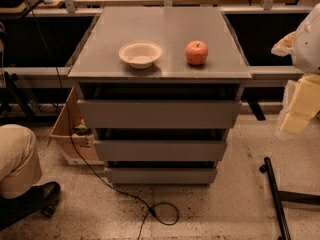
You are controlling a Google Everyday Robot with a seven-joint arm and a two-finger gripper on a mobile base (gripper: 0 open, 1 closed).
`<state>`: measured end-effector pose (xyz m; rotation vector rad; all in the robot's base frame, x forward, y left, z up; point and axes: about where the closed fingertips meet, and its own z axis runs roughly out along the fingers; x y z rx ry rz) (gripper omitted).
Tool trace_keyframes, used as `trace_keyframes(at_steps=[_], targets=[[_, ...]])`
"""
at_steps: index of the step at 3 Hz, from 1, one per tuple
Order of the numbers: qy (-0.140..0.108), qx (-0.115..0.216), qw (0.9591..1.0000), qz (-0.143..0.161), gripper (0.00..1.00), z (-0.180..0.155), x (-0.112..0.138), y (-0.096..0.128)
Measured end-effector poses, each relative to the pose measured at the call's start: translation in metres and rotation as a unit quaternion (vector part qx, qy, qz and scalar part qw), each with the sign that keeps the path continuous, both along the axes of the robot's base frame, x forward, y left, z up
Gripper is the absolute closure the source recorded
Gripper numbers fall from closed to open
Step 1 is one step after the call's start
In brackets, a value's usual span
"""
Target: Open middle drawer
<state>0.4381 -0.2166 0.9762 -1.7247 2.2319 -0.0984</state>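
Note:
The grey cabinet (pixel 160 44) stands in the middle of the camera view with three flat handleless drawer fronts stacked one above another. The middle drawer (pixel 160 150) is the medium-sized front. It sits between the taller, wider top front (pixel 159 114) and the narrowest bottom front (pixel 161 175), and looks pushed in, with a dark gap above it. My gripper (pixel 294 119), pale yellow under a white arm, hangs at the right edge of the view. It is well to the right of the cabinet, higher than the cabinet top, and touches nothing.
A white bowl (pixel 140 54) and a red apple (pixel 196 52) sit on the cabinet top. A cardboard box (pixel 70 134) stands at the cabinet's left. A black cable (pixel 150 209) loops on the floor in front. A person's knee and shoe (pixel 20 184) are at lower left, and a black bar (pixel 275 194) at lower right.

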Motion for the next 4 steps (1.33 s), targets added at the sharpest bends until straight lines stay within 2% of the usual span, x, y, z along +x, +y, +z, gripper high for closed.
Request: trace_keyframes(at_steps=[1, 2, 4], targets=[[0.000, 0.000, 1.0000, 0.000, 0.00, 0.000, 0.000, 0.000], [-0.001, 0.010, 0.9999, 0.008, 0.00, -0.024, 0.007, 0.006], [0.005, 0.058, 0.9968, 0.054, 0.00, -0.127, 0.025, 0.036]])
